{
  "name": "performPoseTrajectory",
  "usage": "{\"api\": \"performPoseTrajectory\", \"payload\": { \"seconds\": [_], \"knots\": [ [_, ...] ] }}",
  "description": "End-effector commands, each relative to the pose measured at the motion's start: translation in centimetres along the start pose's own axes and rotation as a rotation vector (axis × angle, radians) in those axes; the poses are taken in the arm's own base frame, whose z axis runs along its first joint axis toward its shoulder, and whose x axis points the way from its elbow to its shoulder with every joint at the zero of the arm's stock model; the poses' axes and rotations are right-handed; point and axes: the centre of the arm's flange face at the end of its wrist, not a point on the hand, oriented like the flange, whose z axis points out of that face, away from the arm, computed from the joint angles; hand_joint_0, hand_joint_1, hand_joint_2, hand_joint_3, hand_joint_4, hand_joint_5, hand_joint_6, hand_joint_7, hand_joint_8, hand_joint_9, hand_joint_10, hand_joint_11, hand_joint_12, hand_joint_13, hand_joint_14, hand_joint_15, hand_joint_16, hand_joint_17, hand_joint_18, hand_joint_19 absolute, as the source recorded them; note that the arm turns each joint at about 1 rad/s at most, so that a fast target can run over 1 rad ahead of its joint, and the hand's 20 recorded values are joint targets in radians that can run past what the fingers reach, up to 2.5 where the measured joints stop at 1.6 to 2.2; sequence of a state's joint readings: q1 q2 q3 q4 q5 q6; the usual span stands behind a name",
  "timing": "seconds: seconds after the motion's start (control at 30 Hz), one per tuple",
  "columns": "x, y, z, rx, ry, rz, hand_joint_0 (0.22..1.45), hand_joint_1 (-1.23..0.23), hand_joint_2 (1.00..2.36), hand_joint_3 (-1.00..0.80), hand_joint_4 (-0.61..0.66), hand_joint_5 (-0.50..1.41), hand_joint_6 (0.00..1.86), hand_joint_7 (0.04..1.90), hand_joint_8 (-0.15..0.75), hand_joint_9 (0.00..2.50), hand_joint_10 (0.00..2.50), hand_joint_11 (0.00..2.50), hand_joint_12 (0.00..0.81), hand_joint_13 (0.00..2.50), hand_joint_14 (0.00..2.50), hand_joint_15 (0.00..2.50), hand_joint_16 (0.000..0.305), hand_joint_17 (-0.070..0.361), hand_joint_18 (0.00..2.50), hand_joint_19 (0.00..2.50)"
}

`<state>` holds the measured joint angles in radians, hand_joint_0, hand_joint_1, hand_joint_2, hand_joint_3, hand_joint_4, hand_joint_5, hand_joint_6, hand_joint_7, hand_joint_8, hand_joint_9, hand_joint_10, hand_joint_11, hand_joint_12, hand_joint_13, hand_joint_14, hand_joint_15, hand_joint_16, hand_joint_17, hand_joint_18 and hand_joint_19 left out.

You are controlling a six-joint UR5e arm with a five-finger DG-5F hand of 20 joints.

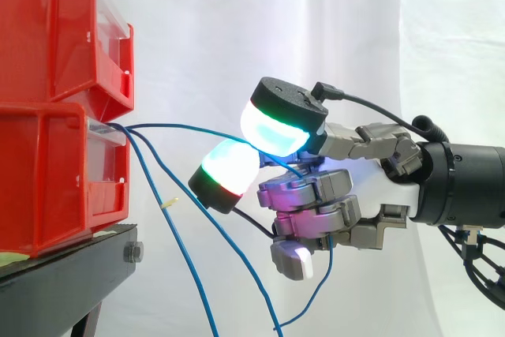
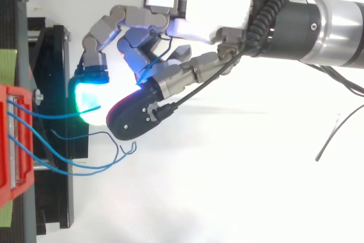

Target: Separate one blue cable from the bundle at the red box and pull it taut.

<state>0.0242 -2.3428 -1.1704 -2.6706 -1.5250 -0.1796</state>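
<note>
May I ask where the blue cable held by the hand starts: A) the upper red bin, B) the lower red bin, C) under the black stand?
B: the blue cable leaves the front of the lower red bin and runs across to the hand, pinched between its glowing pads.
</note>
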Motion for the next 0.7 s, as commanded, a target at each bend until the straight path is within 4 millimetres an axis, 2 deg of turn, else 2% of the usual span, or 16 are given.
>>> {"api": "performPoseTrajectory", "payload": {
  "seconds": [0.0,0.67],
  "knots": [
    [0.02,0.04,0.0,0.0,0.0,0.002,0.71,-0.75,1.01,-0.42,0.01,-0.2,0.95,0.89,0.25,0.74,2.01,1.22,0.338,1.02,1.88,1.5,0.026,0.058,0.94,1.02],
    [0.02,-0.01,-0.04,0.004,0.001,0.001,0.71,-0.73,1.0,-0.45,0.01,-0.2,0.95,0.89,0.253,0.75,1.99,1.22,0.337,1.02,1.89,1.48,0.026,0.058,0.94,1.02]
  ]
}}
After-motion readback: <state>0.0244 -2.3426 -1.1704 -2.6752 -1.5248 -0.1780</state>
